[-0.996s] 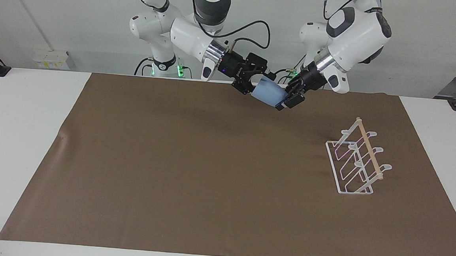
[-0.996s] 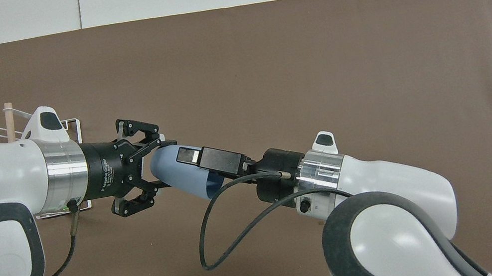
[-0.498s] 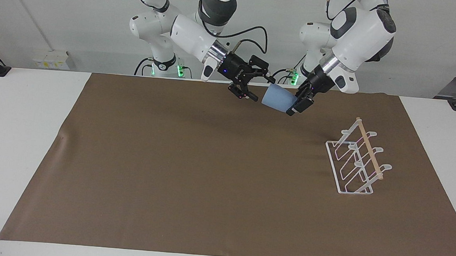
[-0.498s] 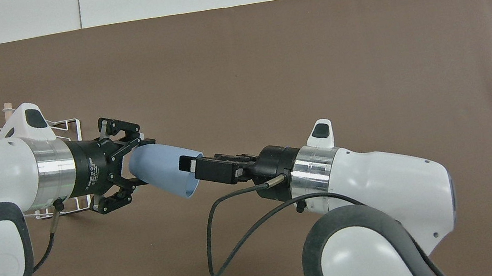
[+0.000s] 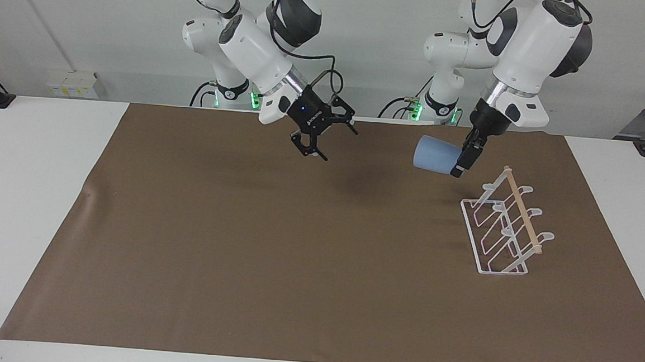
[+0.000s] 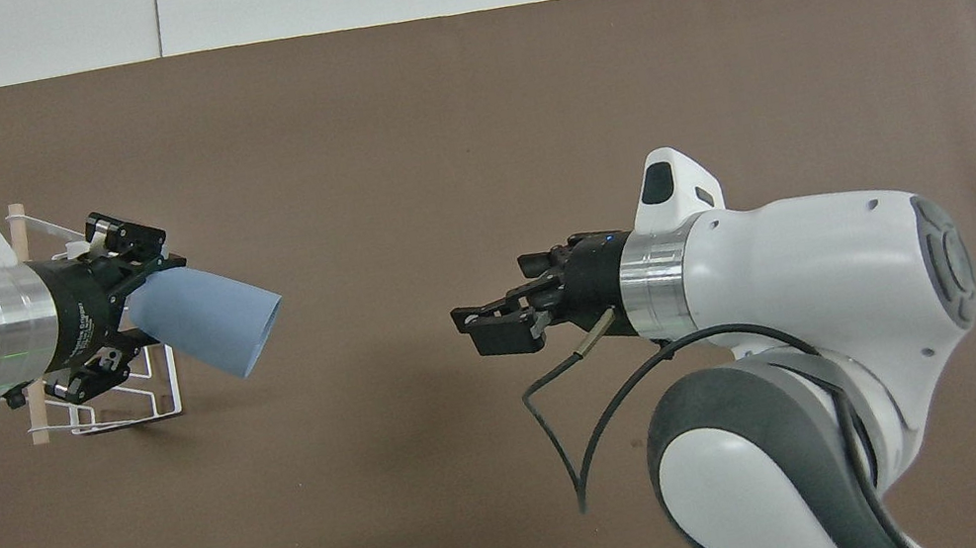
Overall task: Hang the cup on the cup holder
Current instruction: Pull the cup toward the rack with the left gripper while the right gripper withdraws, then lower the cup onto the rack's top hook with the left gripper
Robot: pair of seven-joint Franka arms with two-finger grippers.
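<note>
The cup [image 5: 435, 154] is a light-blue tumbler held on its side in the air. My left gripper [image 5: 460, 162] is shut on its narrow base, and the rim points toward the right arm's end. It hangs over the mat just beside the cup holder [image 5: 505, 228], a white wire rack with a wooden dowel. In the overhead view the cup [image 6: 205, 310] sticks out of the left gripper [image 6: 122, 318], and the arm covers most of the holder [image 6: 132, 405]. My right gripper [image 5: 324, 141] is open and empty over the mat's middle; it also shows in the overhead view [image 6: 489, 326].
A brown mat [image 5: 273, 256] covers most of the white table [image 5: 25, 185]. The right arm's cable [image 6: 564, 421] loops below its wrist.
The right gripper has let go of the cup and drawn back toward its own end. The left gripper has carried the cup away toward the cup holder.
</note>
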